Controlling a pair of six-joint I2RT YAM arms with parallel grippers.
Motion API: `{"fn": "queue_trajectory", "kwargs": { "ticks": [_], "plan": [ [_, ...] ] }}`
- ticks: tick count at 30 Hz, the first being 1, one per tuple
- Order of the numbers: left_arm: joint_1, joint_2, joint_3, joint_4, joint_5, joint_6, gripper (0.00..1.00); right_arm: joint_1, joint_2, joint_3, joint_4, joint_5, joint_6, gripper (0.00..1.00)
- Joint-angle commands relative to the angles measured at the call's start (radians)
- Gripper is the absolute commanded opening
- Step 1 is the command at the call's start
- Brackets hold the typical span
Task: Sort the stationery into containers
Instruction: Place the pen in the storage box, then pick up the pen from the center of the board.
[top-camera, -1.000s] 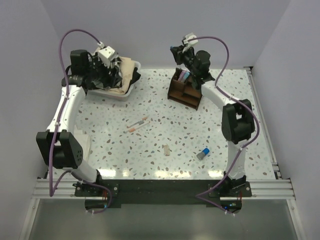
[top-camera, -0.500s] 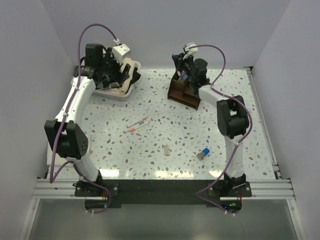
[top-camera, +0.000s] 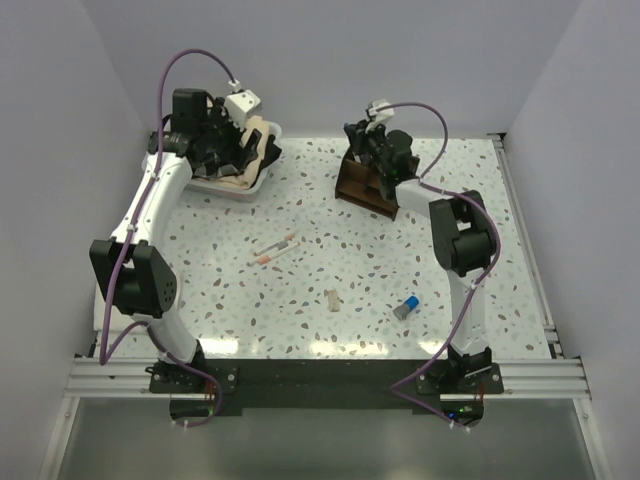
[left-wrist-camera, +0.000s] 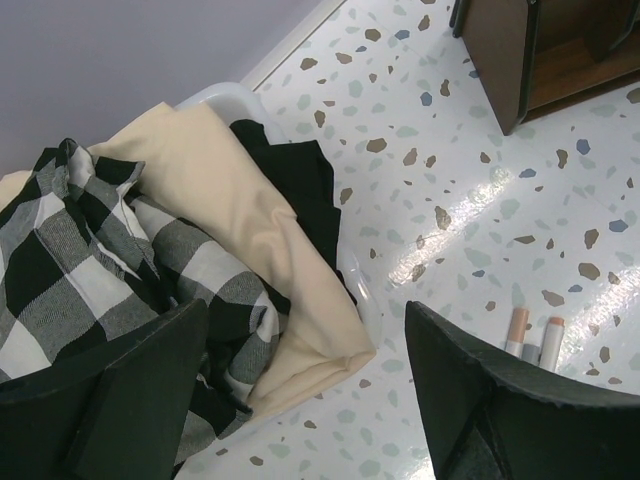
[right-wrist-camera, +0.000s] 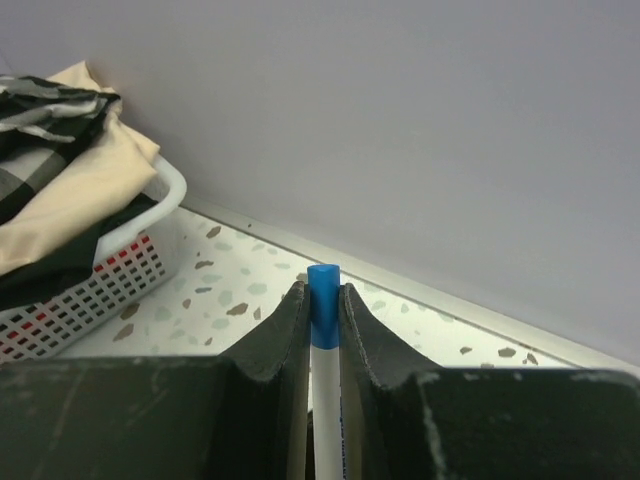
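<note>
The dark brown wooden organizer (top-camera: 368, 183) stands at the back of the table, and its corner shows in the left wrist view (left-wrist-camera: 560, 50). My right gripper (top-camera: 366, 141) hovers over its back part, shut on a white pen with a blue cap (right-wrist-camera: 324, 400) that stands upright between the jaws (right-wrist-camera: 322, 292). Two pens with orange ends (top-camera: 277, 247) lie mid-table; their tips show in the left wrist view (left-wrist-camera: 530, 335). A beige stub (top-camera: 332, 300) and a blue-grey cylinder (top-camera: 406, 306) lie nearer the front. My left gripper (top-camera: 232, 150) is open and empty above the tub's edge (left-wrist-camera: 305, 320).
A white plastic tub (top-camera: 255, 188) at the back left holds checked, cream and black cloths (left-wrist-camera: 120, 250); its perforated side shows in the right wrist view (right-wrist-camera: 110, 285). The back wall stands close behind both grippers.
The left arm shifted slightly right over the tub a second ago and has held still since. The right gripper has shifted slightly left and lower over the organizer, with the pen in it.
</note>
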Motion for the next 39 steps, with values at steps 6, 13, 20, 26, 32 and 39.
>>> {"fn": "queue_trajectory", "kwargs": {
  "ticks": [6,13,20,26,32,39],
  "plan": [
    [-0.012,-0.019,0.006,0.023,0.019,0.008,0.84,-0.001,-0.143,-0.115,0.086,0.065,-0.046,0.39],
    [-0.056,-0.025,-0.007,0.003,0.071,0.08,0.86,-0.002,-0.28,-0.139,-0.007,0.041,-0.039,0.47],
    [-0.182,-0.013,-0.031,-0.146,0.16,0.188,0.76,-0.002,-0.508,-0.182,-0.211,0.064,-0.071,0.48],
    [-0.28,-0.042,-0.217,-0.144,0.145,0.14,0.68,-0.021,-0.671,-0.231,-0.633,0.062,-0.091,0.72],
    [-0.305,-0.007,-0.313,-0.147,0.033,0.119,0.53,-0.064,-0.745,-0.277,-0.98,-0.1,-0.16,0.77],
    [-0.302,-0.071,-0.439,-0.166,-0.06,0.171,0.57,-0.065,-0.78,-0.357,-1.038,-0.241,-0.266,0.76]
  ]
}}
